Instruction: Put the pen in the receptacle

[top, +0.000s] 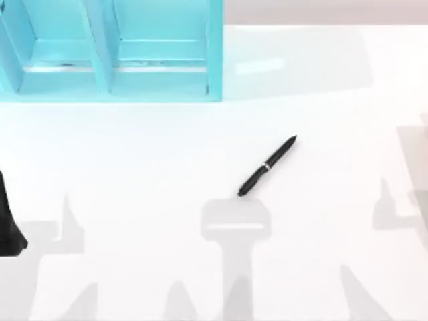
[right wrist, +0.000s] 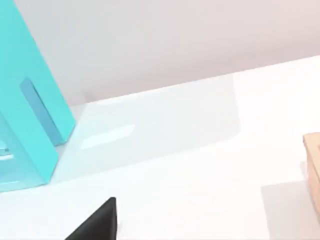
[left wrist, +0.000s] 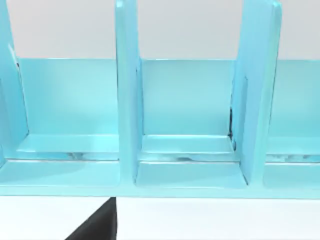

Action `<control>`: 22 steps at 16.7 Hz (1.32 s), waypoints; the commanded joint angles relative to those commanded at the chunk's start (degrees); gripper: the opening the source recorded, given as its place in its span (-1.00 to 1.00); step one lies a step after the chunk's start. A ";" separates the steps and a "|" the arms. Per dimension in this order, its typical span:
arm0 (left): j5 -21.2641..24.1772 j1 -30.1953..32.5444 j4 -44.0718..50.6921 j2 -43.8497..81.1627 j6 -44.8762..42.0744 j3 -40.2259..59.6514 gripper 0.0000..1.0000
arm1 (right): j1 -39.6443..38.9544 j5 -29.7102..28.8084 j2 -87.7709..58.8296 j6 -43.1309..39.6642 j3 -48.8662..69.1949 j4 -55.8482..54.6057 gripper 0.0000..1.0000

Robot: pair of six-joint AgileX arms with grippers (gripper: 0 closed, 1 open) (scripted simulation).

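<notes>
The slim black pen (top: 267, 166) with a silver band lies slantwise on the white table, right of the middle. The receptacle (top: 214, 53), a turquoise rack with upright dividers, stands at the back left. The left wrist view faces the receptacle's open compartments (left wrist: 127, 100) from close by. My left arm (top: 10, 227) sits at the table's left edge, far from the pen, and a black part of my left gripper (left wrist: 97, 225) shows in its wrist view. A black part of my right gripper (right wrist: 97, 222) shows in the right wrist view, beside the receptacle's end wall (right wrist: 25, 115).
A tan block (right wrist: 312, 170) stands at the edge of the right wrist view. Bare white table surrounds the pen, with grey shadows of the arms along the front.
</notes>
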State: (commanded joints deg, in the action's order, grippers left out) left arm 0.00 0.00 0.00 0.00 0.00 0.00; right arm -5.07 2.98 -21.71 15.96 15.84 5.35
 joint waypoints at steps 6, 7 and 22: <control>0.00 0.00 0.00 0.00 0.00 0.00 1.00 | -6.94 3.69 -36.34 20.56 20.31 7.93 1.00; 0.00 0.00 0.00 0.00 0.00 0.00 1.00 | -8.12 4.29 -42.63 23.96 23.65 9.30 1.00; 0.00 0.00 0.00 0.00 0.00 0.00 1.00 | -17.85 9.73 -86.54 51.57 53.60 17.72 1.00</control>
State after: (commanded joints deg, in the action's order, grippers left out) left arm 0.00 0.00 0.00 0.00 0.00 0.00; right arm -22.92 12.71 -108.24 67.52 69.44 23.07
